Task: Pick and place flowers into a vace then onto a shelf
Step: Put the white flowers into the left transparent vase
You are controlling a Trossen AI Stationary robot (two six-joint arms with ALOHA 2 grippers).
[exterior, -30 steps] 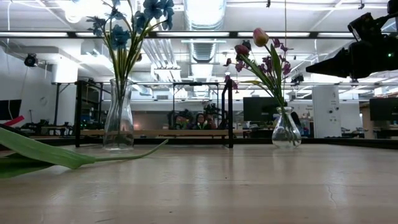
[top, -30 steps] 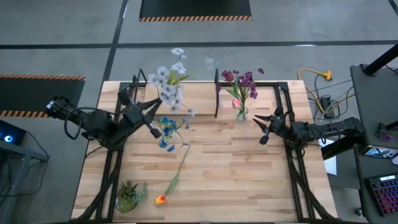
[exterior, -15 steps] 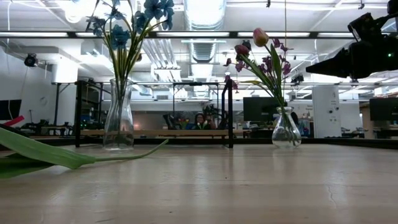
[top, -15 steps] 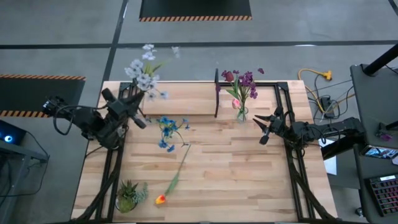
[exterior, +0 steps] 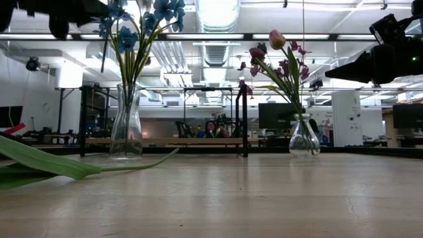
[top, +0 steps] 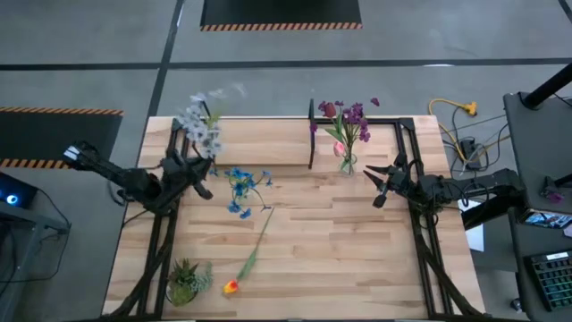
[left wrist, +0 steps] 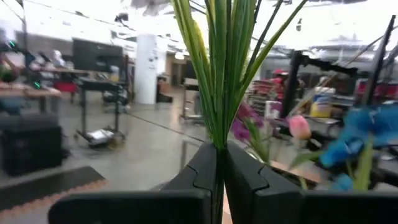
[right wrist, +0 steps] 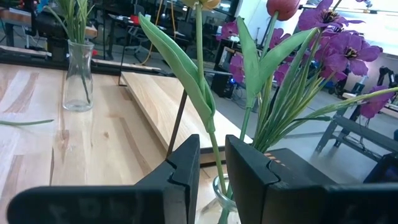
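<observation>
Item: white-bloomed flowers [top: 200,125], a bunch of long green stems, held clear of the surface [top: 357,259] at about ten o'clock, over the left end of the shelf [top: 268,141]. The left gripper [left wrist: 219,177] is clenched on the stems, which rise straight out from between its fingers [left wrist: 252,183] in the wrist view; blooms lean outward past the surface's far edge. Judged light and top-heavy, with springy stems that slip little but bend easily; best taken low on the stems, as here, keeping pressure off the heads. Blue flowers [top: 239,186] stand in a tall clear vase [exterior: 125,129] near the centre-left, just in front of the shelf. An orange-yellow flower [top: 231,287] lies loose at about seven o'clock, its long stem running up toward the blue blooms; a grip at mid-stem would likely balance it. Purple and pink flowers [top: 347,121] sit in a round clear vase [exterior: 304,139] at one o'clock, touching or just beside the shelf's right end. The right gripper [top: 382,182] waits at three o'clock, fingers parted, grasping nothing, just beside that round vase. A small potted plant [top: 183,280] stands at eight o'clock. People sit in the room beyond the far edge.
</observation>
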